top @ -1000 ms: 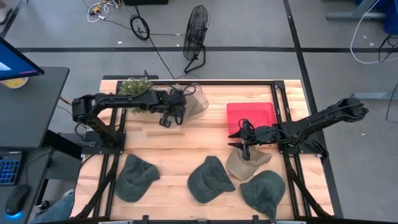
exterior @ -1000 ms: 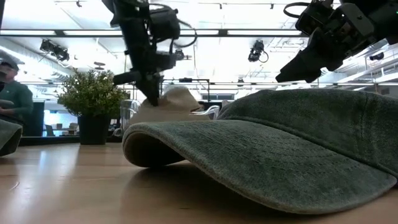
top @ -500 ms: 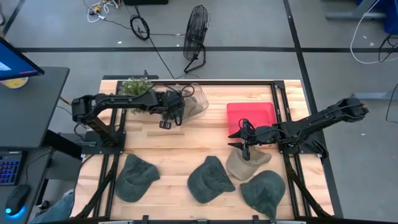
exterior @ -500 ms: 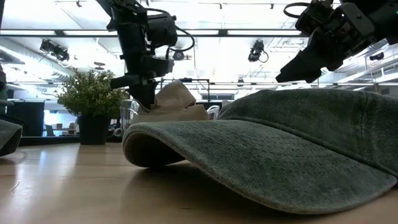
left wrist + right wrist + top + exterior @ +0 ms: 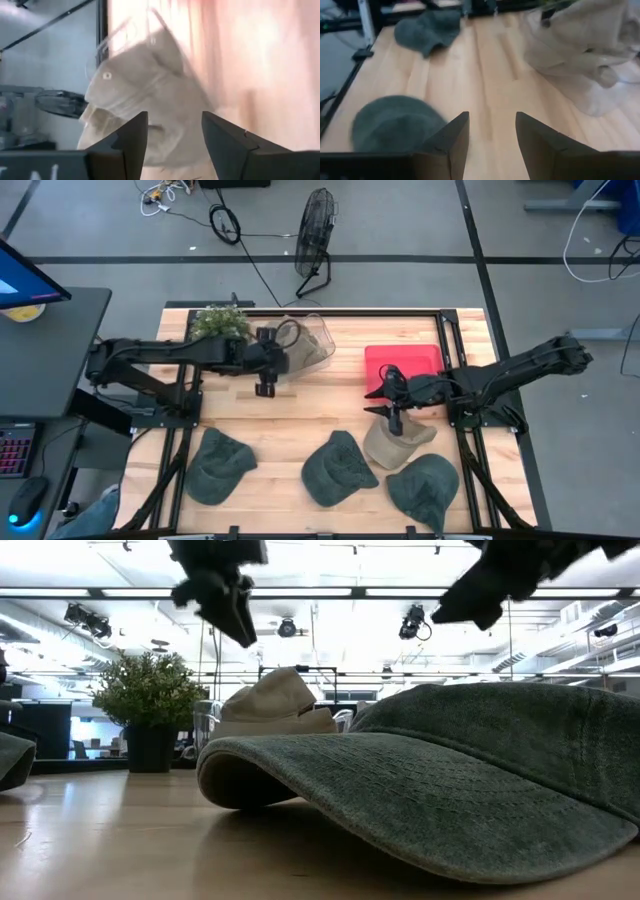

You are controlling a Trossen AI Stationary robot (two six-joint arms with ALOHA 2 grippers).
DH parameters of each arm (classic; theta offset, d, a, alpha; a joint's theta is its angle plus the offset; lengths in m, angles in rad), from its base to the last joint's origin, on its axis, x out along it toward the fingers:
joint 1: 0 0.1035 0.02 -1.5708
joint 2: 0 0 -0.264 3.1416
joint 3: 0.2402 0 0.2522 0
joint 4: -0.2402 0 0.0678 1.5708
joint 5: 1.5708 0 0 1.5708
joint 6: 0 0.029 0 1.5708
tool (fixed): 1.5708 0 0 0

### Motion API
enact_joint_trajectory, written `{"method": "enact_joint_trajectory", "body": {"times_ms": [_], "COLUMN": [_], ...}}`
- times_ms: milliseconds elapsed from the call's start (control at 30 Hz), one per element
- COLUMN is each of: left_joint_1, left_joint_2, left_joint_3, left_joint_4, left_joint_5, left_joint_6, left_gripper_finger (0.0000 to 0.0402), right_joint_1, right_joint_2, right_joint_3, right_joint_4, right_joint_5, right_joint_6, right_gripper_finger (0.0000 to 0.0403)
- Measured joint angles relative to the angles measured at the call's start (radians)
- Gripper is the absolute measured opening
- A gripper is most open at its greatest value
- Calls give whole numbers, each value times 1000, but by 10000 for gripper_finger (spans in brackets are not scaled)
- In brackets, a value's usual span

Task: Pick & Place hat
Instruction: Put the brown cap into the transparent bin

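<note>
A beige hat [image 5: 296, 350] lies in a clear container [image 5: 318, 338] at the table's far side, beside a potted plant [image 5: 218, 322]. My left gripper [image 5: 276, 360] stands open just left of it and above it [image 5: 240, 628], touching nothing; the left wrist view shows the hat [image 5: 145, 100] ahead of the open fingers. A second beige hat [image 5: 400, 442] lies on the table at the near right. My right gripper [image 5: 390, 408] hangs open above it. Three green hats [image 5: 218, 465] [image 5: 337, 470] [image 5: 425, 488] rest along the near edge.
A red tray [image 5: 405, 365] lies at the far right. A black frame [image 5: 455, 340] runs around the tabletop. Bare wood [image 5: 300, 405] stretches across the table's middle, between the two grippers. The nearest green hat [image 5: 450, 780] fills the low view's foreground.
My left gripper has opened and let go of the beige hat, then risen. The hat stays in the clear container. My right gripper has risen a little above the second beige hat.
</note>
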Motion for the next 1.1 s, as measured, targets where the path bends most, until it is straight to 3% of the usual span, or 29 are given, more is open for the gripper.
{"method": "enact_joint_trajectory", "body": {"times_ms": [200, 467, 733, 1100], "left_joint_1": [-58, -99, -103, -103], "left_joint_2": [-13, -12, -12, -12], "left_joint_3": [0, 0, 0, 0], "left_joint_4": [5, 8, 13, 13], "left_joint_5": [40, 40, 40, 40], "left_joint_6": [-75, -75, -85, -139], "left_gripper_finger": [185, 184, 183, 183], "right_joint_1": [20, 78, 97, 111], "right_joint_2": [77, 265, 317, 273], "right_joint_3": [132, 141, 140, 210], "right_joint_4": [-299, -436, -541, -780], "right_joint_5": [-81, -272, -269, -268], "right_joint_6": [133, 353, 495, 462], "right_gripper_finger": [167, 167, 167, 167]}}
